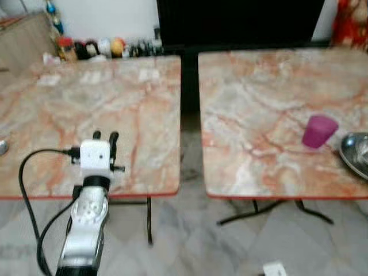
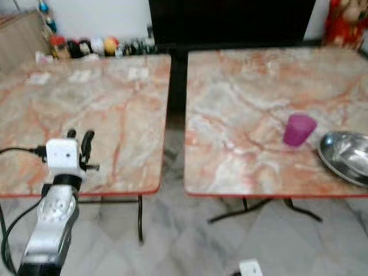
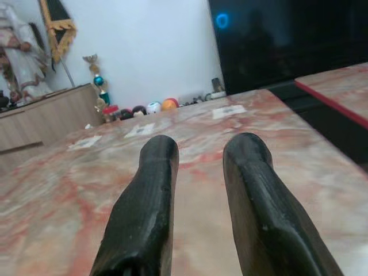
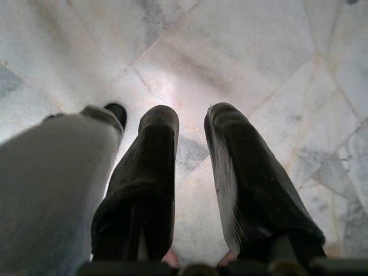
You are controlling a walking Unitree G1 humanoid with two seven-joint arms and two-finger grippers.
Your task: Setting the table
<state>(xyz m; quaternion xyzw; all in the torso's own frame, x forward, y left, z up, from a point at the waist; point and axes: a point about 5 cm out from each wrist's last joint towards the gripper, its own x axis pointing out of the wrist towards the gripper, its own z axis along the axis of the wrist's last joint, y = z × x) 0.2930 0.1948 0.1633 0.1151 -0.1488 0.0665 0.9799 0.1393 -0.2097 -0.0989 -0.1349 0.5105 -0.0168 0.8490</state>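
Observation:
Two marble-patterned tables stand side by side, the left table (image 1: 138, 109) and the right table (image 1: 259, 98). A purple cup (image 1: 318, 131) stands upright near the right table's front right. Just right of it, a metal bowl (image 2: 347, 155) lies at the table's edge. My left gripper (image 1: 105, 137) is over the front part of the left table, pointing away from me. Its fingers (image 3: 158, 172) are open with nothing between them. My right gripper (image 4: 192, 112) hangs over the tiled floor, open and empty.
A narrow gap (image 1: 188, 138) separates the tables. Bottles and coloured balls (image 1: 103, 47) line the left table's back edge by the wall, beside a wooden cabinet (image 1: 26, 37) and a dark unit (image 1: 241, 20). A small white part of my right gripper shows above the floor. Something shiny (image 1: 3, 146) sits at the left table's edge.

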